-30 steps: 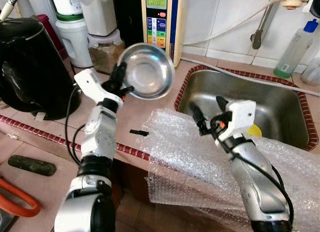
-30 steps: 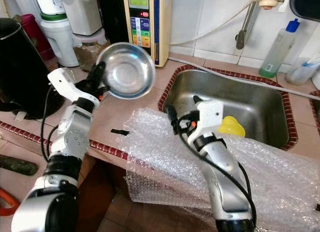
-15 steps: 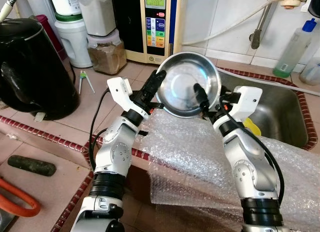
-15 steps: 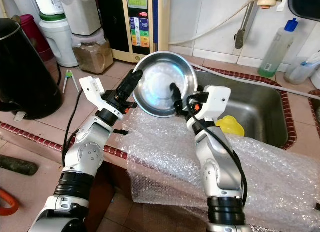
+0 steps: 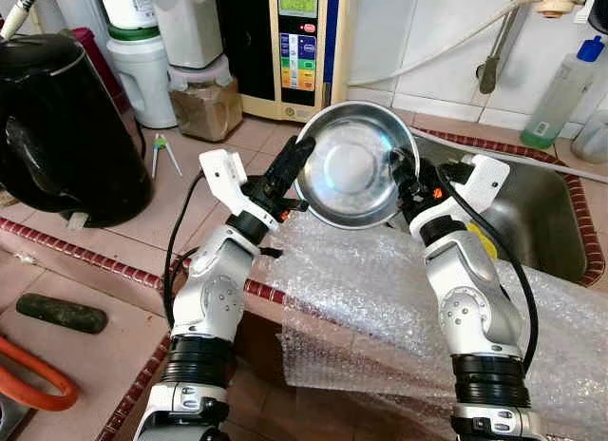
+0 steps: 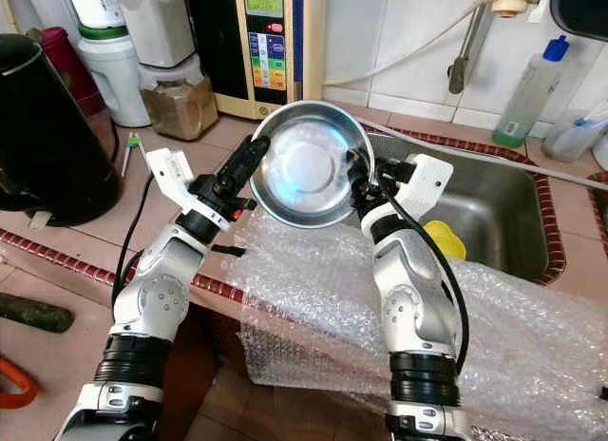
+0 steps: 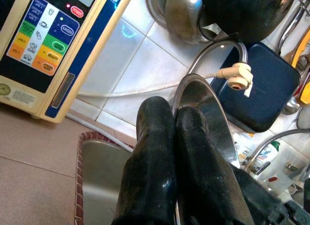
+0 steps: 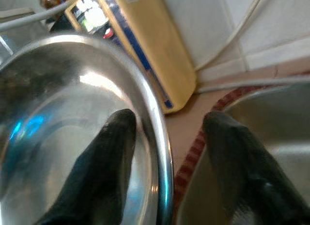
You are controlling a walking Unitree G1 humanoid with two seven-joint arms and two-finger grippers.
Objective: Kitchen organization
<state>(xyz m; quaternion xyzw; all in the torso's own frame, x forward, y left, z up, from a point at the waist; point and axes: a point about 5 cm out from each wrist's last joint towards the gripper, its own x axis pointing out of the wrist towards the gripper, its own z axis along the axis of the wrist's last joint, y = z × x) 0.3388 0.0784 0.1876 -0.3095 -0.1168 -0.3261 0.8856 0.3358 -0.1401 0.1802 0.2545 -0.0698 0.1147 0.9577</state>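
Observation:
A shiny steel bowl (image 5: 353, 170) hangs tilted in the air above the counter's front, its hollow facing me, just left of the sink (image 5: 537, 208). My left gripper (image 5: 293, 163) is shut on the bowl's left rim; in the left wrist view its fingers (image 7: 160, 152) press together beside the rim (image 7: 208, 113). My right gripper (image 5: 403, 175) is at the opposite rim, open. In the right wrist view, one finger (image 8: 109, 152) lies inside the bowl (image 8: 58, 128) and the other outside, with the rim between them.
Bubble wrap (image 5: 380, 298) drapes over the counter edge below both arms. A black kettle (image 5: 57, 127) stands at the left, a water purifier panel (image 5: 304, 42) and jars (image 5: 204, 104) at the back. A yellow object (image 5: 483, 243) lies in the sink, a bottle (image 5: 562, 85) behind it.
My left arm carried the bowl rightward from over the counter toward the sink. My right gripper moved from above the bubble wrap to the bowl, then shifted onto its right rim.

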